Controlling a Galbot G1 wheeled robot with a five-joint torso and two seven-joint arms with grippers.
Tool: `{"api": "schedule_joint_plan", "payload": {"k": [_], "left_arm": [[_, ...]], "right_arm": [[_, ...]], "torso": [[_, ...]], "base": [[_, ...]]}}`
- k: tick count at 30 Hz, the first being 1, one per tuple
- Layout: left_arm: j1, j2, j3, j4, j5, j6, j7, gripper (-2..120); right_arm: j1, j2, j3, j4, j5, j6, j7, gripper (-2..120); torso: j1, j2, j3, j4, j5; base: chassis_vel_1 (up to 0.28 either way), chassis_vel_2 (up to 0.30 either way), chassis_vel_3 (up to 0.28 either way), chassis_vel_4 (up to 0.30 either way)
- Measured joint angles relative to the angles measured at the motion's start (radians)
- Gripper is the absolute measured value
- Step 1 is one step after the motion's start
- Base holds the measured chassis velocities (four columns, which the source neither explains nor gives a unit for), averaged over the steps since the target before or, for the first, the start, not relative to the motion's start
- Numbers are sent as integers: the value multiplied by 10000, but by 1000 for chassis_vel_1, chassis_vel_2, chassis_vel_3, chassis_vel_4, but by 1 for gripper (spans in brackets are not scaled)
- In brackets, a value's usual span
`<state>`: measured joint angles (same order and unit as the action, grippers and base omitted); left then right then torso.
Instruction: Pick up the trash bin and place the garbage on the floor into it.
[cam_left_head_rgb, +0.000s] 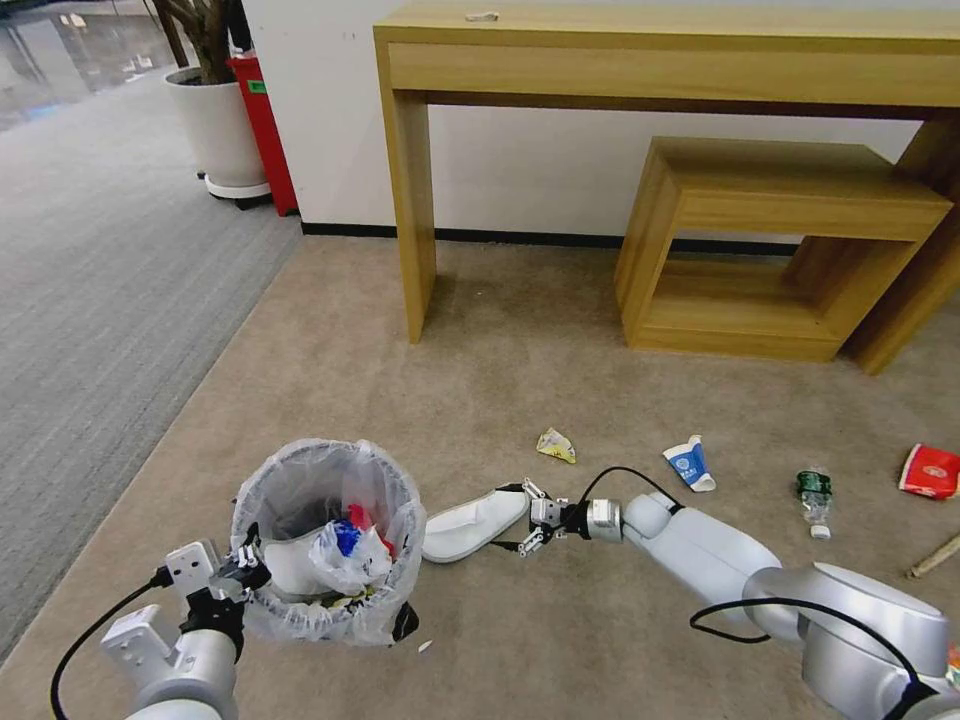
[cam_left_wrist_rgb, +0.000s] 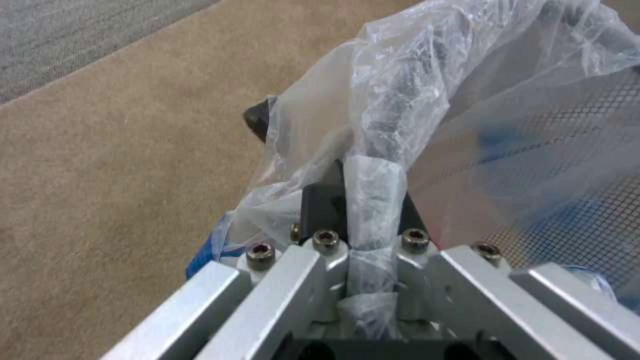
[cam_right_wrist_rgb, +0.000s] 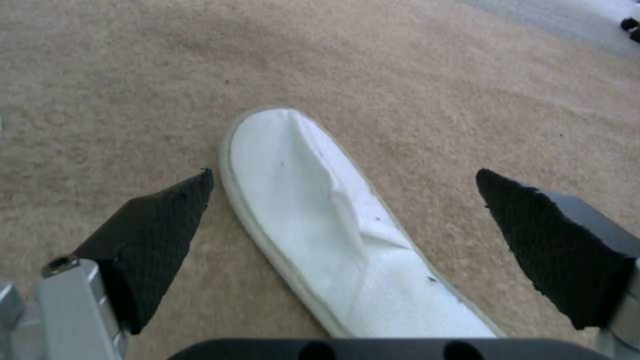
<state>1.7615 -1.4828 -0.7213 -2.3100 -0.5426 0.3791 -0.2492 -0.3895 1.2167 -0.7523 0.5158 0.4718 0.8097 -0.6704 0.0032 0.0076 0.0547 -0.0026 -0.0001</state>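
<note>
Left gripper (cam_left_head_rgb: 243, 572) clamps the rim of the trash bin (cam_left_head_rgb: 325, 540), holding it just beside the white slipper (cam_left_head_rgb: 474, 523) for a short transfer. Right gripper (cam_left_head_rgb: 534, 517), fingers spread, straddles the slipper's heel on the floor (cam_left_head_rgb: 500, 380).

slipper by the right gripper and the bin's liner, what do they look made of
The slipper looks like thin white nonwoven or terry fabric: matte, creased upper, pale stitched edge. The liner on the trash bin looks like thin translucent plastic film: glossy crinkles, contents showing through. The left gripper pinches it; the right gripper is open.
</note>
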Motion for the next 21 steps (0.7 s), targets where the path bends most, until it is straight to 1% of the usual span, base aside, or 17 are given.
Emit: {"api": "schedule_joint_plan", "payload": {"k": [3, 13, 20, 21], "left_arm": [[66, -26, 10, -103, 22, 0, 13, 1], [157, -60, 23, -231, 46, -6, 47, 1], [169, -64, 48, -238, 51, -19, 58, 1], [172, -56, 48, -238, 50, -18, 58, 1]], "right_arm": [[-75, 181, 96, -124, -137, 0, 50, 99], [-166, 423, 247, -382, -355, -1, 79, 98], [-295, 649, 662, -738, -817, -3, 87, 96], [-336, 672, 707, -782, -842, -3, 87, 93]], "torso": [[0, 0, 0, 1, 0], [0, 0, 0, 1, 0], [0, 0, 0, 2, 0], [0, 0, 0, 1, 0]], "base": [[0, 0, 0, 0], [0, 0, 0, 0], [0, 0, 0, 0], [0, 0, 0, 0]]}}
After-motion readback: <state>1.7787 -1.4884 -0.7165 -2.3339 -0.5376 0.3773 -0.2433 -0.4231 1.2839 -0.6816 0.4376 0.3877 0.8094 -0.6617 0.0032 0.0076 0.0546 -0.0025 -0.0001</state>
